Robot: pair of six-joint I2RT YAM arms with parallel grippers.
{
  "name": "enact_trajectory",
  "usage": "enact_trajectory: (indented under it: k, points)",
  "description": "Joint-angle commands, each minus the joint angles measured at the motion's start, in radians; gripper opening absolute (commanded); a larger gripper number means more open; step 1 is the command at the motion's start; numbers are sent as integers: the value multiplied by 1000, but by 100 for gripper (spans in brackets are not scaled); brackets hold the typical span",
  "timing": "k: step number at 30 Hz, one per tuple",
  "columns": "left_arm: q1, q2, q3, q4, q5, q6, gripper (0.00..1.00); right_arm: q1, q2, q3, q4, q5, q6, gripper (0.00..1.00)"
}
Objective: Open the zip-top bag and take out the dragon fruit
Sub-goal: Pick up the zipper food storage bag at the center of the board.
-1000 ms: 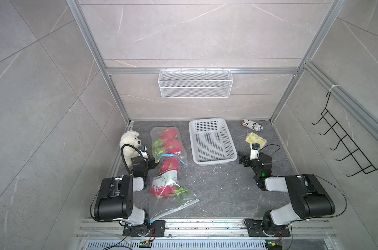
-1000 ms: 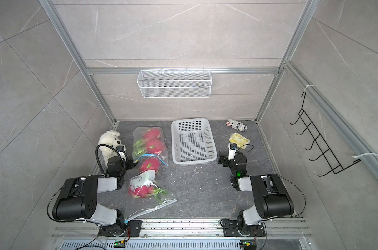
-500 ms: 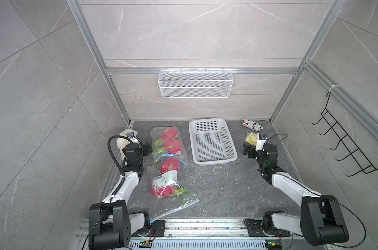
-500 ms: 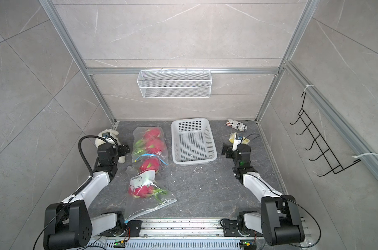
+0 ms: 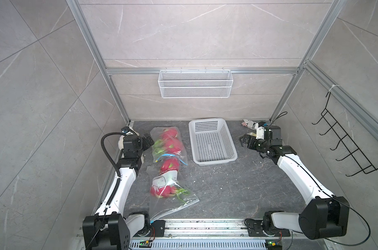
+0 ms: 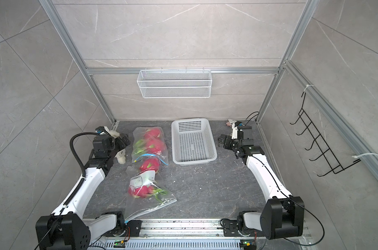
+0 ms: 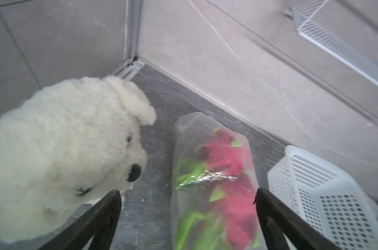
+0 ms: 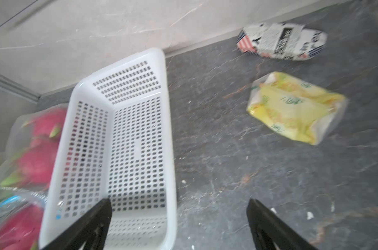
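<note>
both arms reach out, nothing held. left gripper (image 5: 148,141) has jaws wide apart and empty, just left of far bag (image 5: 162,132), beside white plush dog (image 7: 64,151). right gripper (image 5: 245,141) also wide and empty, right of basket (image 5: 213,160). dragon fruit (image 5: 171,141) inside clear bags left of basket; second bag (image 5: 179,203) lies nearer. i judge step as approach, bag not opened yet. next: i need both grippers at blue zip strip (image 5: 172,156), one pinching each lip, then pull apart.

No legible text, green print on zip-top bag (image 5: 181,192) too small, newspaper-patterned packet (image 8: 281,41) and yellow packet (image 8: 292,108) blurred
</note>
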Motion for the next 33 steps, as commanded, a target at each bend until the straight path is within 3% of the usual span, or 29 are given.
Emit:
enact_trajectory:
  k: [1,5,12,19,26,30,33]
  points:
    - [-8,-31,72,-133,204,12,100,41,-37,11,-113,-177,33,99]
    - [-16,-37,91,-222,330,70,100,169,-115,-44,-111,-141,33,99]
    - [-42,-57,8,-181,326,76,100,429,-243,-225,51,-55,135,99]
    - [-42,-17,74,-323,294,46,100,698,-221,-253,143,190,163,99]
    - [-42,-82,-28,-352,235,-129,94,728,-51,-136,170,240,193,99]
    - [-42,-85,-111,-274,195,-213,72,728,22,-76,197,276,176,99]
    - [-42,-70,-143,-220,123,-255,69,727,20,-80,271,317,151,99]
